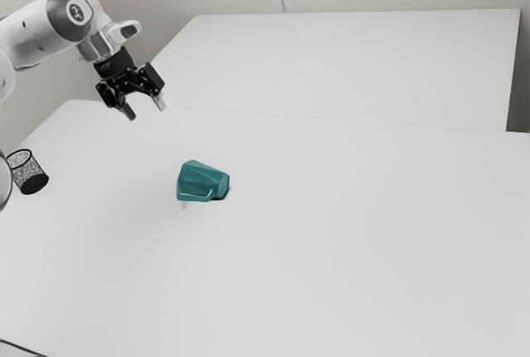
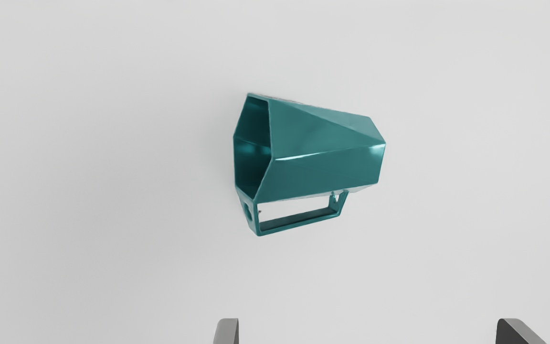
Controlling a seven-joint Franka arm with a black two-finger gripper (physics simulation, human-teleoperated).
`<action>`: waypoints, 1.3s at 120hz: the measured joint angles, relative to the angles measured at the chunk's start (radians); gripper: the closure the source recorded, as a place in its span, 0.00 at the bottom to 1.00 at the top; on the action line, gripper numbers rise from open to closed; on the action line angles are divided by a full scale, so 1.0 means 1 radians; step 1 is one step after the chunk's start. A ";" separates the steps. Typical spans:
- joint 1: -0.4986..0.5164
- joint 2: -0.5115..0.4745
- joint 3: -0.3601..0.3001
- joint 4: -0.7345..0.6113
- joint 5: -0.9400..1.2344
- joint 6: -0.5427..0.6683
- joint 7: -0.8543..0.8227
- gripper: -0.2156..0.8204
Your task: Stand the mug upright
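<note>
High over the table, near the exterior view's upper left, the black gripper [image 1: 144,112] stands open with nothing between its fingers. A teal faceted mug [image 1: 199,181] lies on its side on the table, below the gripper and farther toward the exterior view's right, apart from it. Its narrower base points toward the exterior view's right. In the wrist view the mug [image 2: 322,153] shows its dark open mouth at one end and its angular handle along the side nearer the fingertips. Wide apart, the two fingertips of the gripper [image 2: 368,329] frame bare table.
A black mesh cup [image 1: 30,175] stands tilted in appearance at the exterior view's left edge, beside the arm's base. The white table [image 1: 331,241] stretches around the mug, with another white surface [image 1: 348,63] behind it. A dark cable [image 1: 23,348] crosses the lower left corner.
</note>
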 joint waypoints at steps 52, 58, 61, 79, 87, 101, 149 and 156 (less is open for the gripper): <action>0.073 0.077 0.009 -0.103 -0.260 0.110 0.264 0.23; 0.078 0.084 0.009 -0.109 -0.280 0.121 0.294 0.23; 0.079 0.089 0.009 -0.112 -0.292 0.126 0.310 0.23; 0.095 0.107 0.009 -0.135 -0.346 0.154 0.397 0.23; 0.101 0.119 0.009 -0.146 -0.374 0.162 0.434 0.23; 0.109 0.143 0.009 -0.172 -0.417 0.179 0.494 0.23; 0.120 0.199 0.009 -0.225 -0.519 0.219 0.640 0.23; 0.123 0.205 0.008 -0.226 -0.525 0.220 0.655 0.23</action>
